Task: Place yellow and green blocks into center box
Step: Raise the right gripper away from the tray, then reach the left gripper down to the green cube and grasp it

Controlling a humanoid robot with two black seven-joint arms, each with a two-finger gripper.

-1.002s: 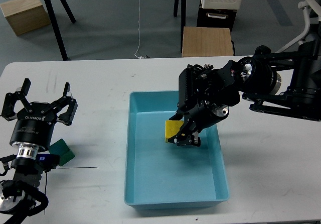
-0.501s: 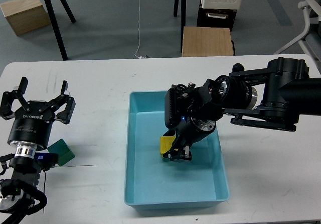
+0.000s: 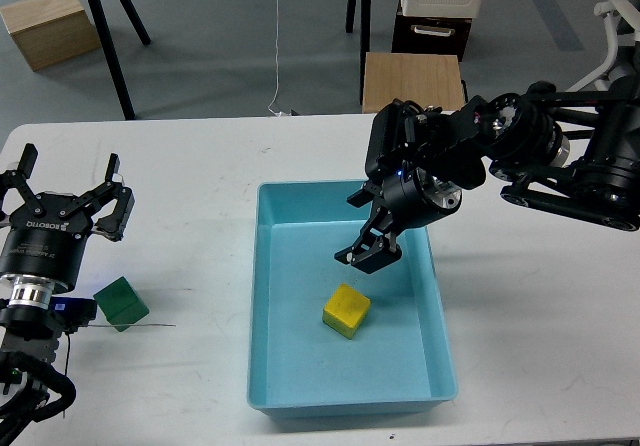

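Your right gripper (image 3: pixel 368 253) hangs empty over the blue box (image 3: pixel 272 266), fingers too dark to tell apart, the yellow block (image 3: pixel 346 310) lying on the box floor just below it, while your left gripper (image 3: pixel 62 188) stands spread above the green block (image 3: pixel 121 302) on the white table (image 3: pixel 200 166).

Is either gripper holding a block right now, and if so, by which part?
Nothing is held. The yellow block lies free on the box floor below the right gripper; the green block sits on the table beside the open left gripper.
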